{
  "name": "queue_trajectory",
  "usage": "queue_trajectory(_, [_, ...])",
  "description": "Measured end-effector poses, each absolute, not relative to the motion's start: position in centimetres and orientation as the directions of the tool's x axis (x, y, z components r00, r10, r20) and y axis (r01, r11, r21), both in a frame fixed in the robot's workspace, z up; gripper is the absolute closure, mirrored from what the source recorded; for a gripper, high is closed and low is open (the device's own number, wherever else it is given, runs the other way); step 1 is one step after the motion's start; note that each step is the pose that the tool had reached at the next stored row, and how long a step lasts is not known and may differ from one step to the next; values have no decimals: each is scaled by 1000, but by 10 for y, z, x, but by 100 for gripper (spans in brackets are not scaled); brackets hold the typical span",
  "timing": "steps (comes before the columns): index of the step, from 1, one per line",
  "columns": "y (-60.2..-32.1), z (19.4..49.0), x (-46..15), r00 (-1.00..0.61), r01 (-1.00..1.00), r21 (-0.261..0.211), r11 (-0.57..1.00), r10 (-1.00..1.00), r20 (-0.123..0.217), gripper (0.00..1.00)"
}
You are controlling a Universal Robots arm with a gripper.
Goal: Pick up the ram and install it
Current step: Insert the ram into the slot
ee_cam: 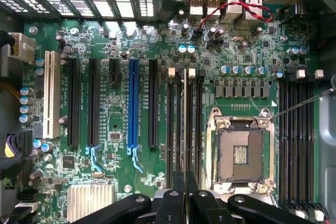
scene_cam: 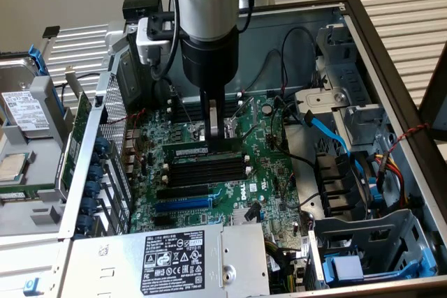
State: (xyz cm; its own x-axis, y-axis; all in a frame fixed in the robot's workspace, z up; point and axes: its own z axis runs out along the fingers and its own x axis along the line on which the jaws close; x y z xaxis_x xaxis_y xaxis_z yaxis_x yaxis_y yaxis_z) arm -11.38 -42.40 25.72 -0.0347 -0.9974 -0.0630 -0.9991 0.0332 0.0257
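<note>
Claw is narrow, with its fingers pinched on the top edge of the ram. The ram stands on edge straight under the claw, lined up along the bank of black slots. Its sticker faces the exterior camera. Can't tell which slot of the bank it's in, or whether it's fully seated. White latches sit at the slot ends farthest from the claw in the wrist view.

Around it:
- Bare slots run alongside the ram, just beside the claw on the PSU side.
- Blue slot lies past those, apart from the claw.
- Socket is just beside the claw on the opposite side, contacts showing.
- Second bank of slots lies beyond the socket, with a thin wire crossing it at a slant.
- Heatsink is near the claw's linkage, on the blue-slot side.

In the way:
- Arm comes straight down into the case and hides the board behind the claw in the exterior view.
- Black cables lie over the board near the claw, to the exterior view's right, apart from the ram.
- SATA cable, blue, is farther that way, well apart.
</note>
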Motion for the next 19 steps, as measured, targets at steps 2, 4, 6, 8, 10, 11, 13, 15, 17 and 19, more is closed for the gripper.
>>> queue_trajectory(2, [-425,256,-113,-35,-999,26,33,-997,-63,87])
queue_trajectory(4, [-426,255,-112,-35,-999,26,33,-997,-63,87])
queue_trajectory(6, [-426,254,-111,-35,-999,26,33,-997,-63,87])
queue_trajectory(8, [-427,253,-111,-35,-999,26,33,-997,-63,87])
queue_trajectory(10, [-428,252,-111,-35,-999,26,33,-997,-63,87])
queue_trajectory(11, [-428,252,-111,-35,-999,26,33,-997,-63,87])
queue_trajectory(13, [-428,251,-111,-35,-999,26,33,-997,-63,87])
queue_trajectory(15, [-428,249,-111,-35,-999,25,33,-997,-63,87])
queue_trajectory(17, [-428,247,-111,-35,-999,25,33,-997,-63,87])
queue_trajectory(19, [-428,246,-111,-35,-999,25,33,-997,-63,87])
